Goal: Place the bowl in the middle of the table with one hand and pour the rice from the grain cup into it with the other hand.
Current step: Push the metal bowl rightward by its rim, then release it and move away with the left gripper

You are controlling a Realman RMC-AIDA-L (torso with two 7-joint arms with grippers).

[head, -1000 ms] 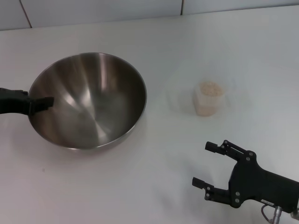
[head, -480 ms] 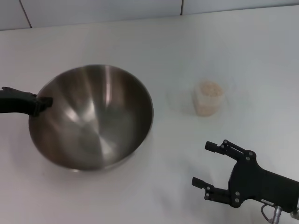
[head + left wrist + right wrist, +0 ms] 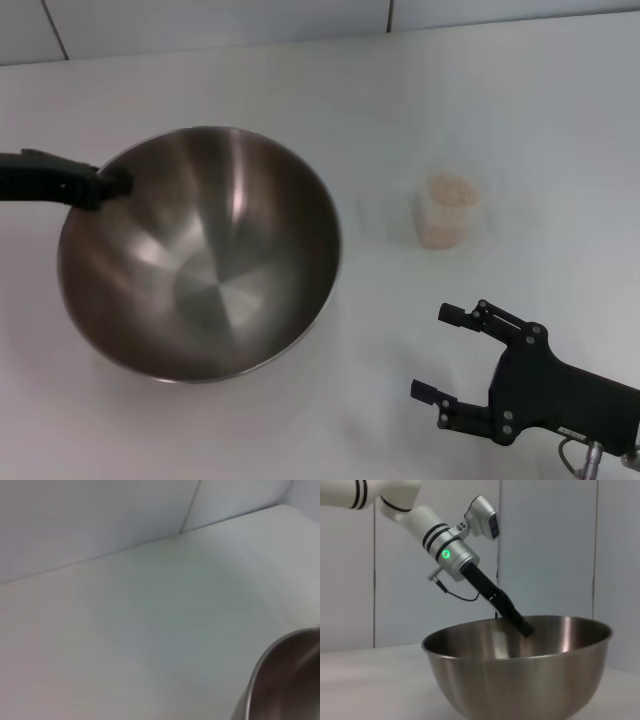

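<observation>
The task stood at its first step, by my judgement: the bowl point(image 3: 200, 255) was in the grip of the left claw point(image 3: 110, 183), which was clamped together on the far-left rim, and the bowl sat left of the counter's point(image 3: 300, 80) middle, not yet released. In the right wrist view the bowl point(image 3: 520, 665) appeared tilted, with the left claw point(image 3: 524, 628) hooked over its rim; whether its base touched the counter could not be told. The pour was not begun: the cup point(image 3: 446, 212) stood upright and untouched, filled with rice point(image 3: 449, 190), beyond the right claw point(image 3: 448, 352) and slightly to its left, well apart from it. The right claw waited low near the counter's near edge, its fingers apart and holding nothing. Left to do, in my view: set the bowl down centrally, let go, then grasp the cup and tip it. Open counter lay between the bowl's right rim and the cup, so room remained for a further shift rightward. The counter's far edge met the wall point(image 3: 200, 20) well beyond both items. The right claw had an unobstructed path forward to the cup.
</observation>
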